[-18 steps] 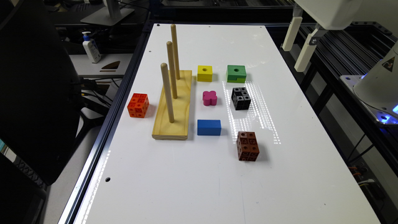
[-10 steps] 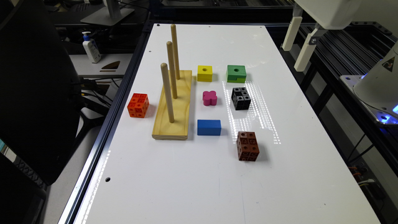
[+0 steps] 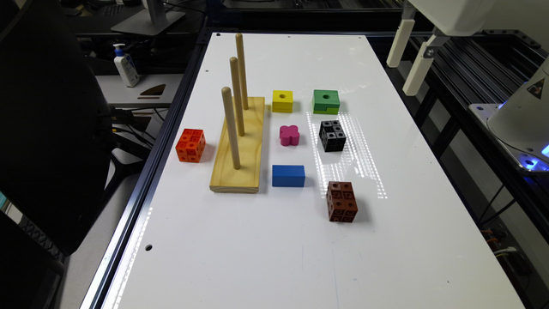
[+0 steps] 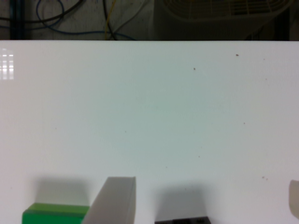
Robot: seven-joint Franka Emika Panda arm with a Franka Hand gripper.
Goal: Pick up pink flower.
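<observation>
**Gripper high and open, pink flower waiting among the blocks**

From where I stand, the white table (image 3: 266,240) is laid out like a sorting exercise. A wooden peg stand (image 3: 238,141) with three upright pegs lies along one side, and the small blocks are spread beside it with free space around each one, probably so that a gripper can come down on any of them without pushing a neighbour.

The pink flower (image 3: 289,135) lies flat on the table, close to the peg stand's long edge. On the far side of it sits the yellow cube (image 3: 282,101), on the near side the blue block (image 3: 288,176), and on the exterior view's right the black cube (image 3: 332,135). It touches none of them.

The gripper (image 3: 407,58) hangs high over the far right edge of the table, well apart from the flower and holding nothing. In the wrist view one finger (image 4: 114,200) is at one side and the tip of the other at the opposite border, so the jaws stand wide apart. That view also catches the green block (image 4: 53,215), which tells me the hand looks down nearer to that block than to the flower. In my judgement the approach is not yet begun: the arm must travel across, past the green block, and then descend.
</observation>
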